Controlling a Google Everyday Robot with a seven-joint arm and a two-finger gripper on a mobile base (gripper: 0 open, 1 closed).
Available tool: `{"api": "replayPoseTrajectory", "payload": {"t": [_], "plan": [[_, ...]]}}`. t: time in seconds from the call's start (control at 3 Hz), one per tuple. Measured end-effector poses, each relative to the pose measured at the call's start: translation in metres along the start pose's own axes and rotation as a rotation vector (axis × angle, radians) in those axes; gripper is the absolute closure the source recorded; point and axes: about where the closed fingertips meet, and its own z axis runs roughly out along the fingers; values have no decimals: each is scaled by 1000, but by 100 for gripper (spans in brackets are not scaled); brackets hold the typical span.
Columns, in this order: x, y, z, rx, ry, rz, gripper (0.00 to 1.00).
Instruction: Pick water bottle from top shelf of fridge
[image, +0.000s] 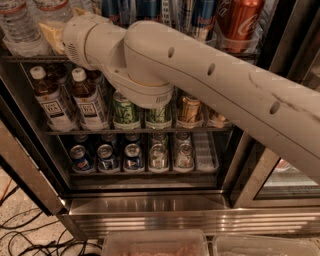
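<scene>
Two clear ribbed water bottles stand at the top left on the top shelf (25, 58) of the fridge (150, 212): one at the far left (17, 25), and one beside it (50, 6) cut off by the picture's edge. My white arm reaches in from the right across the shelf front. My gripper (51, 37) shows as a yellowish tip at the arm's end, right beside the left bottle near its base. Blue-silver cans (202, 17) and a red cola can (240, 20) stand on the same shelf to the right.
Brown tea bottles (47, 97), green cans (125, 110) and a gold can (190, 107) fill the middle rack. Short cans (132, 155) sit on the lowest rack. The glass door (285, 180) is at the right. Cables (20, 235) lie on the floor; clear bins (155, 245) are below.
</scene>
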Motion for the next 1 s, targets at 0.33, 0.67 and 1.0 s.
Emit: {"api": "replayPoseTrajectory", "payload": {"t": [0.33,0.67,1.0], "plan": [[-20,6,-5,-1,-41,-29,100],[-36,19,-13,-19,-78,-59,100],[-38,35,-24,-49,-87,-59,100]]}}
